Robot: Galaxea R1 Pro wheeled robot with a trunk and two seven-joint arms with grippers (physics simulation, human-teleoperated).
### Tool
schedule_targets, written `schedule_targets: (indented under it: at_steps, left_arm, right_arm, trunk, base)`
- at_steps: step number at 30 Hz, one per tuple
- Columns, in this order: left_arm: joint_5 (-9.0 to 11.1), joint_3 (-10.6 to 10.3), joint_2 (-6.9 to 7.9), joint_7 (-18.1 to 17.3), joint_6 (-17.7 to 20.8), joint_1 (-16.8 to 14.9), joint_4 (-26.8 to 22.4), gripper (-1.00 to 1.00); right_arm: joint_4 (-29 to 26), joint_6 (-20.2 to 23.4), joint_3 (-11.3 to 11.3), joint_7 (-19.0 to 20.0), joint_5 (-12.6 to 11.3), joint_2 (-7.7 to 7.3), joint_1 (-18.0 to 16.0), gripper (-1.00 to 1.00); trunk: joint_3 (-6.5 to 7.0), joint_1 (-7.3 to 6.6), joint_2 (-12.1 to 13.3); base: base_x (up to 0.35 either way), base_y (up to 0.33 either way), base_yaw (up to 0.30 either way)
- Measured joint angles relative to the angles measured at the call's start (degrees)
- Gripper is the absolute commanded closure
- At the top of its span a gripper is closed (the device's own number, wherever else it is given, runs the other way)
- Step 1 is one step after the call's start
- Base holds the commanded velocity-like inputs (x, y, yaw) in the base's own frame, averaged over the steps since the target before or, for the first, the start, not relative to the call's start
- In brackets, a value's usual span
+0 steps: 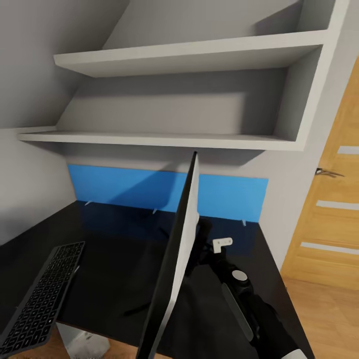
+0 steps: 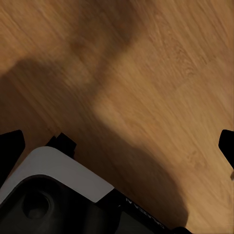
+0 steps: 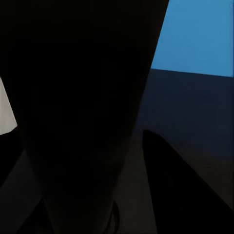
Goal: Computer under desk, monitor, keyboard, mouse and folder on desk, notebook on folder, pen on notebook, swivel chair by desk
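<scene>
We look down at the black counter (image 1: 124, 249) with its blue back panel (image 1: 124, 187) and the white wall shelves (image 1: 199, 55) above it. The monitor (image 1: 182, 249) is over the counter, seen almost edge on, with its black front to the left and its grey back to the right. Our right arm (image 1: 244, 294) reaches up behind it on the right. We think the monitor is being set down or turned, so that step is not done yet. The keyboard (image 1: 42, 299) already lies on the counter at the near left, well apart from the monitor. A pale box under the near edge of the counter may be the computer (image 1: 82, 344). The mouse, folder, notebook, pen and chair are all still to do, we think.

The right gripper is hidden behind the monitor, so we cannot tell if it holds it. In the right wrist view a big dark shape sits very close. The left gripper (image 2: 117, 141) hangs over the wood floor (image 2: 161, 63), spread wide and holding nothing.
</scene>
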Motion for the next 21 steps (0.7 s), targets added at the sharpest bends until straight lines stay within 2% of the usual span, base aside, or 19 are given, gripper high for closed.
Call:
schedule_targets:
  at_steps: [10,21]
  left_arm:
    - [0.0,0.1,0.02,-0.2,0.0,0.0,0.0,-1.0]
    - [0.0,0.1,0.01,0.0,0.0,0.0,0.0,-1.0]
  right_arm:
    - [0.2,0.1,0.1,-0.3,-0.1,-0.01,-0.2,1.0]
    - [0.2,0.1,0.1,-0.3,-0.1,-0.01,-0.4,1.0]
  trunk:
    - [0.0,0.01,0.0]
    - [0.0,0.02,0.0]
  base:
    - [-0.018,-0.02,0.225]
    - [-0.191,-0.187,0.27]
